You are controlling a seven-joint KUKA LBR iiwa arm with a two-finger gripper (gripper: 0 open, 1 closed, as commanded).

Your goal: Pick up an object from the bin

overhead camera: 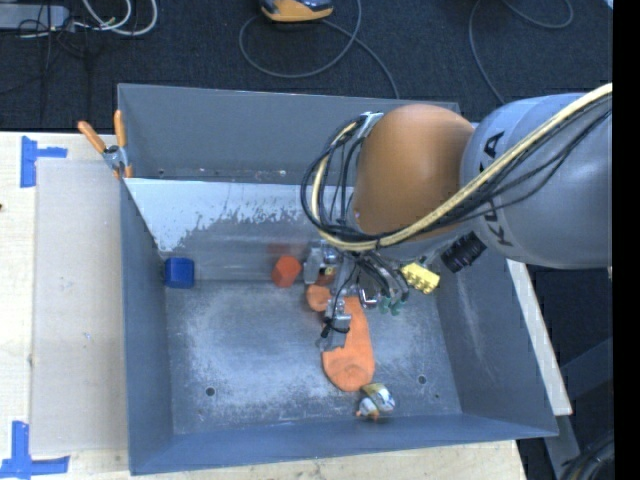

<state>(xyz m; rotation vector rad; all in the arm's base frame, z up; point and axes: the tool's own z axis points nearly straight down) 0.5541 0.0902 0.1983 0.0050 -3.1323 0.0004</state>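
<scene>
Though parked low with the gripper (pixel 338 316) at the far end of the long orange lump (pixel 349 361) lying right of middle on the bin (pixel 230 368) floor, can't tell if spread or pinching, so calling the lift not done yet.

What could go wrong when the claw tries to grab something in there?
The claw is over the top end of the long orange thing, not its middle, so that thing might tip or slip out if lifted. A small orange lump and a reddish block lie close beside the claw, so it could bump them or catch one by mistake.
</scene>
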